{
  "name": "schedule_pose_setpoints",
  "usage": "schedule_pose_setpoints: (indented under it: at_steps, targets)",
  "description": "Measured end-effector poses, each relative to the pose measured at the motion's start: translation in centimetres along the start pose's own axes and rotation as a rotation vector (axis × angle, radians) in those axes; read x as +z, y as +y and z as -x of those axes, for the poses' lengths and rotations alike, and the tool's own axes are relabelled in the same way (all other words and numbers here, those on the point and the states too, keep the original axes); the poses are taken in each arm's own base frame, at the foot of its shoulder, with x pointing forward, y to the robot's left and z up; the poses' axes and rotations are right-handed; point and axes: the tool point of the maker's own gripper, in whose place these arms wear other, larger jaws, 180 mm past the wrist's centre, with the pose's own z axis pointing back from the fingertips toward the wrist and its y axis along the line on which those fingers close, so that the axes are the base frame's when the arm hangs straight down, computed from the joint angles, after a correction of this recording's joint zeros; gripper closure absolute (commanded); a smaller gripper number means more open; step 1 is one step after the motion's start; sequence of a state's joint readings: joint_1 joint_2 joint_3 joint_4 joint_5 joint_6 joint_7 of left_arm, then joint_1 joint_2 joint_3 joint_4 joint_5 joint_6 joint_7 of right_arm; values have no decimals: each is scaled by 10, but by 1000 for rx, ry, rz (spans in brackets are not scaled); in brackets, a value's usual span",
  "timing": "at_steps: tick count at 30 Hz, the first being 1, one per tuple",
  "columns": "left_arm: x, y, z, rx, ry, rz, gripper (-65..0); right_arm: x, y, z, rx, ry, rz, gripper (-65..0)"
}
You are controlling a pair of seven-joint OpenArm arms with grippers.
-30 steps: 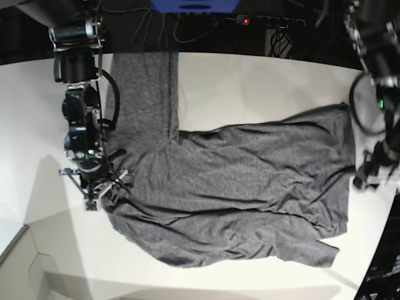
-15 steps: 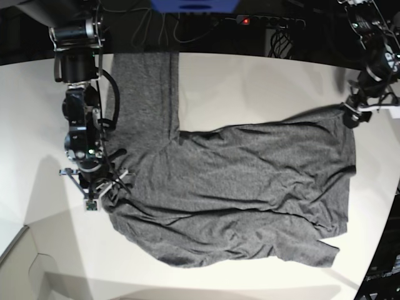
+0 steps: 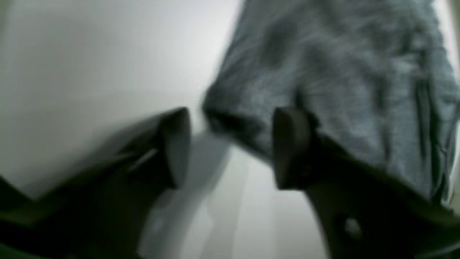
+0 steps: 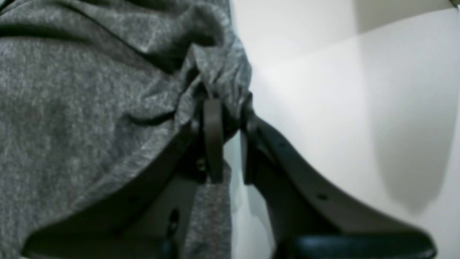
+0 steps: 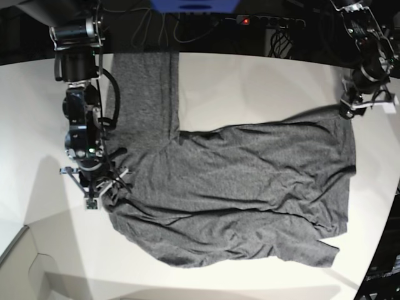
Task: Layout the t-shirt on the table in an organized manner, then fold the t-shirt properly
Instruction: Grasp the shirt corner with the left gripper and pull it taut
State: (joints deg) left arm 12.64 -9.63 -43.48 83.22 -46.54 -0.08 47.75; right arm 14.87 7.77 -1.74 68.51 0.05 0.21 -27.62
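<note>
Only the right wrist view shows the right hand (image 4: 226, 140) pinching the t-shirt (image 4: 90, 108).

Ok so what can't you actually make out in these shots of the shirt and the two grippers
- Left wrist view: blurred; whether the left gripper touches the t-shirt corner is unclear.
- Base view: the t-shirt sleeve at top runs to the table edge; its end is lost in the dark background.
- Base view: the right gripper is too small to show its pinch; the right wrist view shows fabric bunched between the fingers.
- Base view: the left gripper is too small to judge.
</note>
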Motion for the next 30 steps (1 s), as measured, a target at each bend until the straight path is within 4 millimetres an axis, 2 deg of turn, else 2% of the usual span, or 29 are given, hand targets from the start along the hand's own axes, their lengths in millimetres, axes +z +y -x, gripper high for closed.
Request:
schedule_pose_setpoints:
  at_steps: [8,13,16,20,23,28,30]
  targets:
    - [-12,7,4,53,15,-1,0,0,0,0,0,0,0,-97]
    - [-11,7,2,52,11,0,-2,0,0,-4,-1,-7,0,-98]
    - [-8,12,-6,24,25,-16,-2,5,-1,-16,1,-41,1,-110]
    - [-4,22,-19,-7,-3,-48,-2,14,-1,-39,2,-102,2,-210]
    - [-2,26,-36,-23,-59,-65,-2,14,-2,-34,2,-53,3,-280]
    - [2,27,-49,-46,-83,-72,-2,14,-2,-33,-1,-53,3,-328]
    - [3,29,-54,-45,-88,-75,-2,15,-11,-33,-33,-54,20,-328]
